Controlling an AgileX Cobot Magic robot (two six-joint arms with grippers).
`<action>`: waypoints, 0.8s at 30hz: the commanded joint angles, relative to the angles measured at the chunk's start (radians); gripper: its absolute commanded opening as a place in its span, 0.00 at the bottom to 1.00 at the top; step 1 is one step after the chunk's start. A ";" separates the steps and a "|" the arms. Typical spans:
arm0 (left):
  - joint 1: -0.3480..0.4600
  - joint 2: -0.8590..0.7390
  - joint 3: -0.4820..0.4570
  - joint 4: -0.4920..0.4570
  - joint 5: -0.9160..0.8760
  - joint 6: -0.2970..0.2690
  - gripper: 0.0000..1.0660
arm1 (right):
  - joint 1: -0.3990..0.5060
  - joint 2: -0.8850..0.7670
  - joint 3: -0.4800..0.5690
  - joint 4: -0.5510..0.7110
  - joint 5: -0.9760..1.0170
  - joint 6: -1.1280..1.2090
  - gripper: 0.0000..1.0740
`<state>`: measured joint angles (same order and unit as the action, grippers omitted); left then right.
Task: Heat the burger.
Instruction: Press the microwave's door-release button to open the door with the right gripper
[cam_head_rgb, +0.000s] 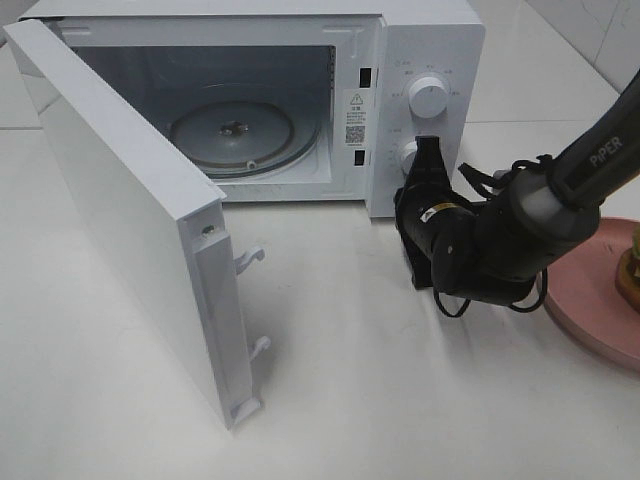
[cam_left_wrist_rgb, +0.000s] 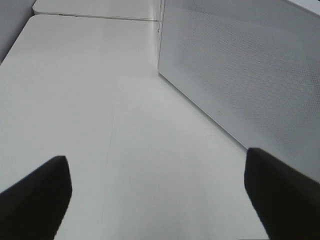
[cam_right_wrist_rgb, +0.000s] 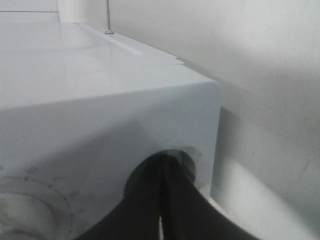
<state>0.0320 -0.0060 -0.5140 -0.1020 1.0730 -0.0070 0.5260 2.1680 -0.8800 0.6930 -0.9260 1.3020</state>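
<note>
The high camera looks down from in front of the microwave (cam_head_rgb: 430, 60), taking in its open door (cam_head_rgb: 120, 200), cavity and knobs. The left wrist camera sits low over the table (cam_left_wrist_rgb: 100, 100), facing along a dotted white panel of the microwave. The right wrist camera peers past the right hand (cam_right_wrist_rgb: 162, 165), very close to the knob panel (cam_right_wrist_rgb: 100, 130), which the high view also shows.

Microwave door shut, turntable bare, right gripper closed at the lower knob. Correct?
Not quite: the microwave door is swung wide open, per the exterior high view. The turntable is bare and the shut right gripper is at the lower knob.
</note>
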 joint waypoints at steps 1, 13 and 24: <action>-0.001 -0.001 -0.001 -0.007 -0.002 -0.001 0.81 | -0.022 -0.036 -0.007 -0.051 -0.051 0.004 0.00; -0.001 -0.001 -0.001 -0.007 -0.002 -0.001 0.81 | 0.018 -0.105 0.103 -0.070 0.046 0.013 0.00; -0.001 -0.001 -0.001 -0.007 -0.002 -0.001 0.81 | 0.024 -0.277 0.264 -0.202 0.157 -0.052 0.00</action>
<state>0.0320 -0.0060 -0.5140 -0.1020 1.0730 -0.0070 0.5470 1.9440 -0.6480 0.5480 -0.8040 1.2850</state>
